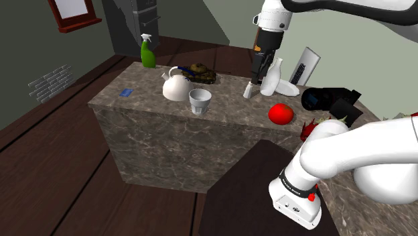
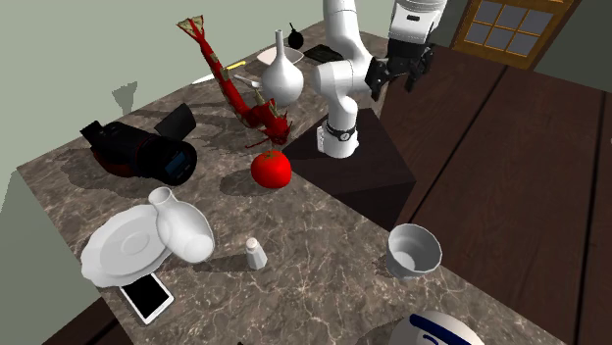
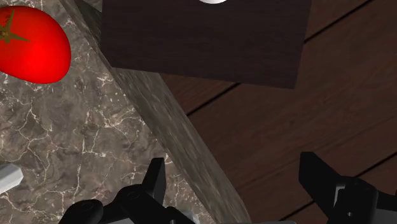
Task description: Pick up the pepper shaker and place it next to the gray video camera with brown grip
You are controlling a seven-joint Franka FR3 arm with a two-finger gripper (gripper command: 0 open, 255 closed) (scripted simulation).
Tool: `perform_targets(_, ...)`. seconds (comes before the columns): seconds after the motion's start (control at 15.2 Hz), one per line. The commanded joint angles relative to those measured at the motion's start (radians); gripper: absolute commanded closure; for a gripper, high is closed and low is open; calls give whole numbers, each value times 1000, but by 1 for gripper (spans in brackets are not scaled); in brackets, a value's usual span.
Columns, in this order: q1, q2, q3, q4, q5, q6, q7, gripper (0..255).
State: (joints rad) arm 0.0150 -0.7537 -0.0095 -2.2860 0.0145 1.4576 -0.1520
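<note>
The pepper shaker (image 1: 249, 90) (image 2: 256, 253) is a small white bottle standing upright on the marble counter (image 1: 154, 110), beside a white vase (image 1: 271, 76). The video camera (image 1: 328, 99) (image 2: 137, 149) is dark and lies farther along the counter, beyond a red tomato (image 1: 281, 112) (image 2: 271, 169) (image 3: 33, 43). My gripper (image 1: 256, 75) (image 2: 397, 78) (image 3: 233, 159) hangs well above the counter, over the shaker in the shoulder view. Its fingers stand apart with nothing between them. Below them the wrist view looks down on the counter's edge and the wooden floor.
On the counter stand a white cup (image 1: 199, 101) (image 2: 412, 250), a white kettle (image 1: 176, 87), a toy tank (image 1: 201, 74) and a green spray bottle (image 1: 148, 53). A plate (image 2: 113, 250), a tablet (image 2: 147, 297) and a red spiky object (image 2: 235, 93) lie near the camera. The dark stand (image 3: 203, 38) adjoins the counter.
</note>
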Motion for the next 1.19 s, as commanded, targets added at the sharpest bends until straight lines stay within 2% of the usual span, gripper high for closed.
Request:
perform_targets(0.0, 0, 0, 0, 0, 0, 0, 0, 0)
perform_targets(0.59, -44, 174, -171, 10, -105, 145, -207, 0)
perform_targets(1.12, -71, 404, -312, 104, -137, 268, -389, 0)
